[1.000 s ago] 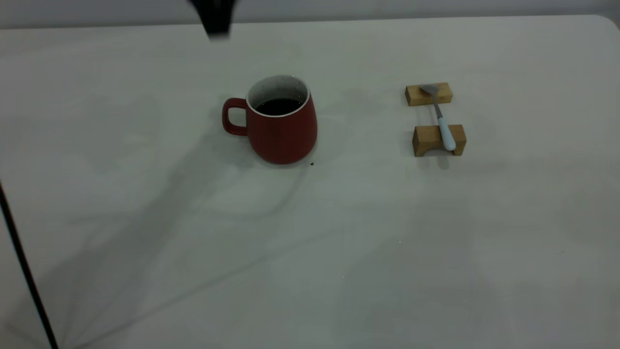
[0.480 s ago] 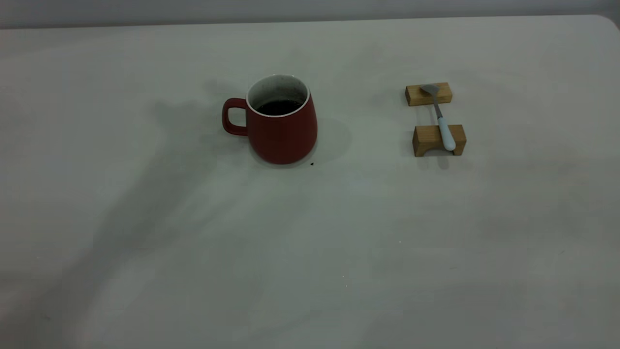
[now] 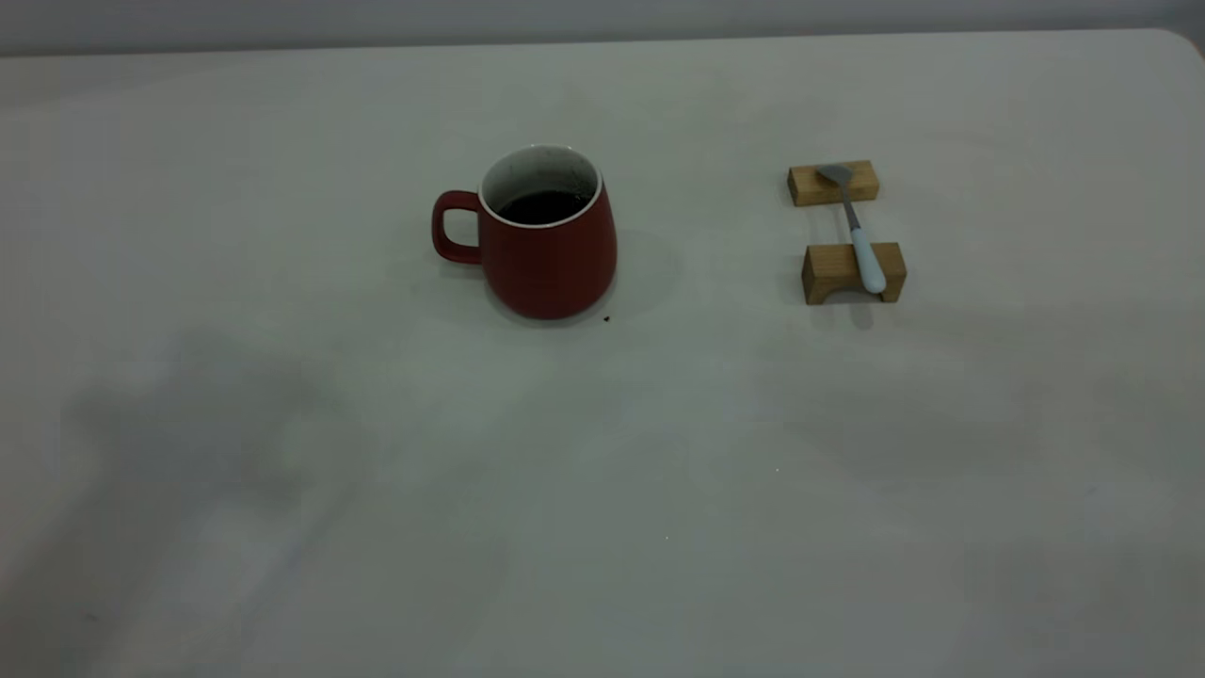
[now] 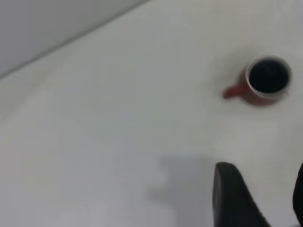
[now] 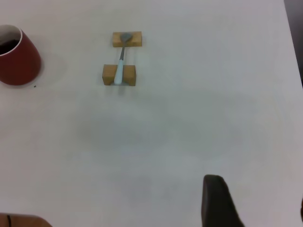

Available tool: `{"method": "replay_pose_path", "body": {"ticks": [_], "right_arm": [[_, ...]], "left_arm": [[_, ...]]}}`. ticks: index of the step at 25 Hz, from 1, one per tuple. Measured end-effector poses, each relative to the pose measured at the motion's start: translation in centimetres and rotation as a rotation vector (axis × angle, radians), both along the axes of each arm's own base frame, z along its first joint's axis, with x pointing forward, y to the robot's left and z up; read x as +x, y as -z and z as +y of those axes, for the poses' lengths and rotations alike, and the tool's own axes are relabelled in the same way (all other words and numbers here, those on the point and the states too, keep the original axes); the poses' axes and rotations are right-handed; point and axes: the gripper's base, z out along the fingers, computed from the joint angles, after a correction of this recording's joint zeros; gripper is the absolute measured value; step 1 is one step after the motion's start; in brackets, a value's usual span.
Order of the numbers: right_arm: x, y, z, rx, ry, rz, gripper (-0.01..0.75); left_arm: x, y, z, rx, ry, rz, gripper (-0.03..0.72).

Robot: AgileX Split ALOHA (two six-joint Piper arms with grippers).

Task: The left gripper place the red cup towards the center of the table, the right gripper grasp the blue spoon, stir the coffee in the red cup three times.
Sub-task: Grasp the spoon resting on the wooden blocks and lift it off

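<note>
Dark red and upright, the red cup (image 3: 546, 240) stood on the off-white worktop (image 3: 602, 452) near the middle of the exterior view, its loop handle pointing toward the left arm's side. The coffee (image 3: 541, 206) lay low inside it, a dark flat surface below the speckled white inner wall, with much of that surface hidden behind the near rim. A tiny dark speck (image 3: 606, 318) sat on the worktop just beside the cup's base.

Well apart from the cup, on the right arm's side, the blue spoon (image 3: 855, 228) rested across two small wooden blocks, its grey bowl on the far block (image 3: 833, 183) and its pale handle on the near block (image 3: 853, 273), with the thin neck bridging the gap between them.

Neither arm appeared in the exterior view; only soft shadows fell on the near part of the worktop. In the left wrist view the left end effector (image 4: 265, 198) was cut off by the frame, with one dark finger and a sliver of the other showing a wide gap, high above the worktop and far from the cup (image 4: 262, 81). The right end effector (image 5: 253, 201) was likewise cropped, its fingers set wide apart and holding nothing, well away from the spoon (image 5: 120, 61).
</note>
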Motion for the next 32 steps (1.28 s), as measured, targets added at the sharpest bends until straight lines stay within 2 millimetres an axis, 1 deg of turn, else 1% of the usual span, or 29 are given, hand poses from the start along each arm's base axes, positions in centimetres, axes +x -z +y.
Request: {"method": "replay_pose_path", "body": {"ticks": [4,7,10,13,15,19,22,27,32], "right_arm": [[0.0,0.0,0.0,0.0,0.0,0.0,0.456],[0.0,0.0,0.0,0.0,0.0,0.0,0.456],[0.0,0.0,0.0,0.0,0.0,0.0,0.456],[0.0,0.0,0.0,0.0,0.0,0.0,0.456],[0.0,0.0,0.0,0.0,0.0,0.0,0.456],[0.0,0.0,0.0,0.0,0.0,0.0,0.456],[0.0,0.0,0.0,0.0,0.0,0.0,0.456],[0.0,0.0,0.0,0.0,0.0,0.0,0.456],[0.0,0.0,0.0,0.0,0.0,0.0,0.456]], "left_arm": [[-6.8,2.5,2.9,-0.071,-0.026,0.027,0.384],[-10.7,5.4,5.0,-0.113,-0.094,0.04,0.384],[-13.8,8.8,7.2,-0.15,-0.222,0.051,0.384],[-16.6,11.5,8.7,-0.174,-0.356,0.014,0.384],[-18.4,12.7,9.3,-0.189,-0.42,-0.036,0.384],[-20.8,14.7,9.7,-0.208,-0.516,-0.124,0.384],[-21.8,15.8,9.7,-0.221,-0.547,-0.19,0.384],[-23.0,17.4,9.6,-0.241,-0.541,-0.268,0.384],[-23.1,17.5,9.5,-0.23,-0.51,-0.267,0.384]]}}
